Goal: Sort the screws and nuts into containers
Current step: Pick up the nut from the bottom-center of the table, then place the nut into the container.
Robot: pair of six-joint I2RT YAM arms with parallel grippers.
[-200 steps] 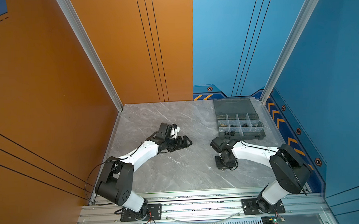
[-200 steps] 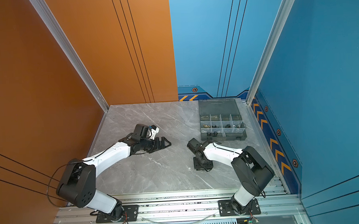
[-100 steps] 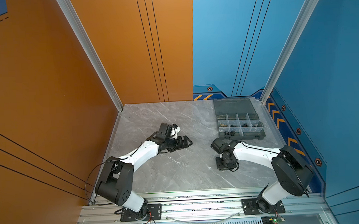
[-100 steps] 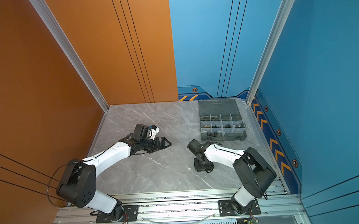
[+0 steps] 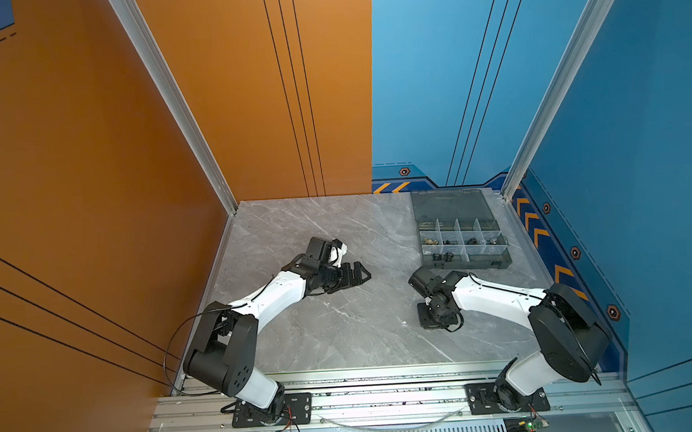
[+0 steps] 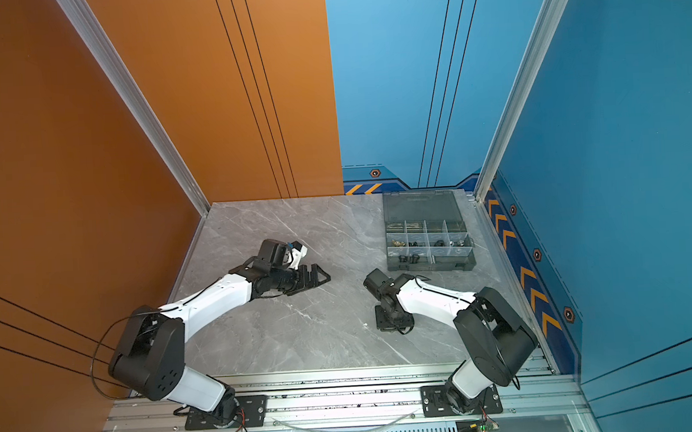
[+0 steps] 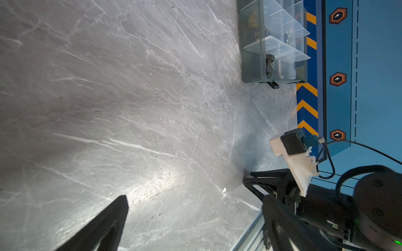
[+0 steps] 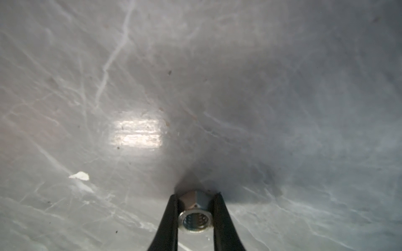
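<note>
Right gripper (image 8: 196,196) jaws nearly closed, pinching silver hex nut (image 8: 195,214) low against table (image 8: 282,108). Left gripper (image 5: 363,275) wide open, holding nothing.

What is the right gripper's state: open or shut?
Shut on a silver hex nut: in the right wrist view, the fingers of the right gripper touch both its sides.

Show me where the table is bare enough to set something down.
Bare: the far marble table from orange wall to organizer box; also the near middle between left pincer and right pincer. Crowded: the strip between right pincer, gripping a silver nut, and box.
</note>
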